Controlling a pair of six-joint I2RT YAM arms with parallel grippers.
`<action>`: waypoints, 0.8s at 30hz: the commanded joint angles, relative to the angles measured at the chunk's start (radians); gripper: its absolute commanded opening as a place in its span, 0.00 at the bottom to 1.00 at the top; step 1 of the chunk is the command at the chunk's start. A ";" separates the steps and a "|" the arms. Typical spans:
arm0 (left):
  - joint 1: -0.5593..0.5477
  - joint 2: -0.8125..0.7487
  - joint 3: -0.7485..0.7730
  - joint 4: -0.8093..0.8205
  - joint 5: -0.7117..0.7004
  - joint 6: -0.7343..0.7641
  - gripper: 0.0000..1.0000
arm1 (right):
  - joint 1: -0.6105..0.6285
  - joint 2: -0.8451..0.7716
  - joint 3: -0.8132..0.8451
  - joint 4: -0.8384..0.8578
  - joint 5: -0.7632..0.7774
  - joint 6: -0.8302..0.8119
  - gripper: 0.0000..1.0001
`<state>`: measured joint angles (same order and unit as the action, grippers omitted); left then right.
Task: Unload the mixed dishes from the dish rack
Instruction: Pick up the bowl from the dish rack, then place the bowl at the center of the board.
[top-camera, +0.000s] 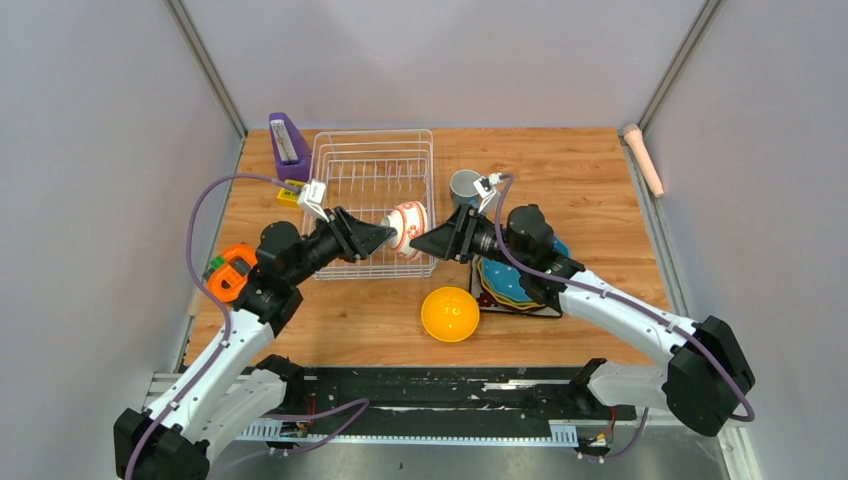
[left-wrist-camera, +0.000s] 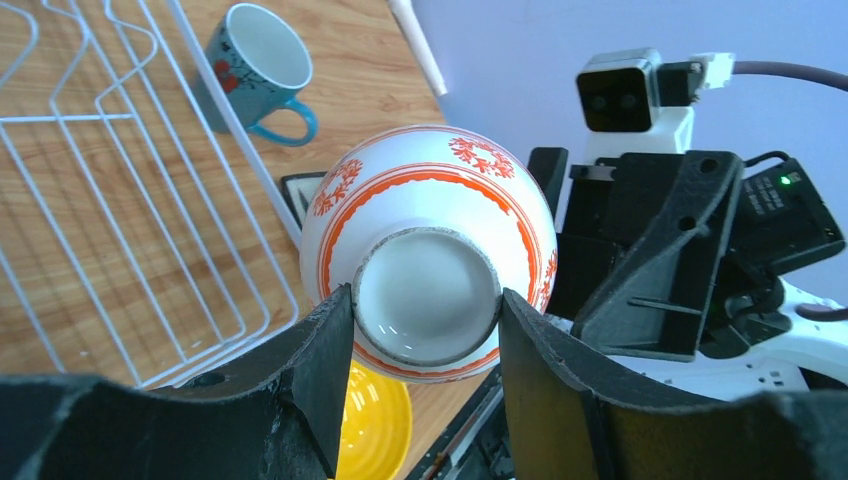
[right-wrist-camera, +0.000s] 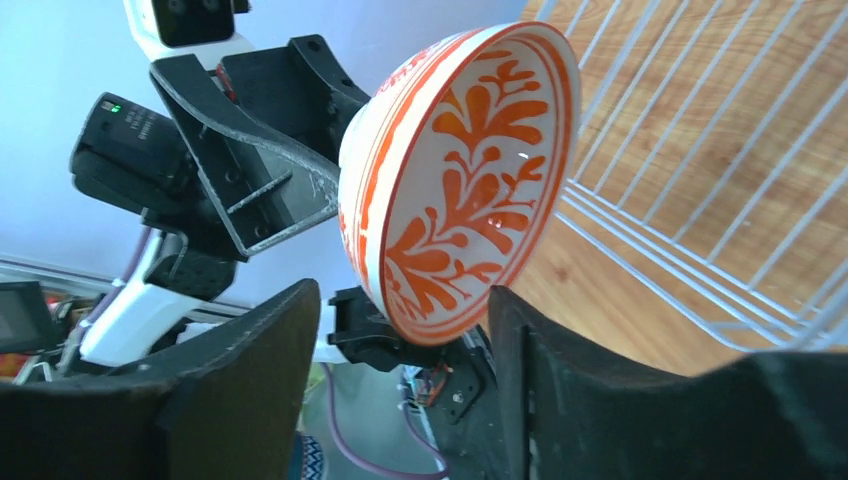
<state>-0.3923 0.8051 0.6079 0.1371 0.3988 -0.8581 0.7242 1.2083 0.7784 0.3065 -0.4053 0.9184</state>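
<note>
With the white wire dish rack (top-camera: 370, 180) empty, the left gripper (left-wrist-camera: 426, 330) clamped the last red-and-white patterned bowl (left-wrist-camera: 430, 200), the right gripper (right-wrist-camera: 400, 300) with jaws spread

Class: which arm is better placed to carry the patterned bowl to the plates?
Probably right: the open right gripper faces the rim of the patterned bowl, and the plates lie beneath that arm. The left gripper holds its foot.
</note>
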 joint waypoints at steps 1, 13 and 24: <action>-0.001 -0.018 0.006 0.188 0.069 -0.058 0.00 | 0.011 0.030 0.046 0.166 -0.054 0.054 0.56; -0.029 0.009 0.011 0.182 0.060 -0.063 0.28 | 0.026 0.039 0.056 0.215 -0.070 0.038 0.00; -0.029 -0.052 0.129 -0.296 -0.252 0.131 1.00 | 0.029 -0.124 0.037 -0.067 0.074 -0.288 0.00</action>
<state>-0.4187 0.7944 0.6579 0.0490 0.3355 -0.8345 0.7460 1.1885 0.7990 0.2817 -0.4030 0.8253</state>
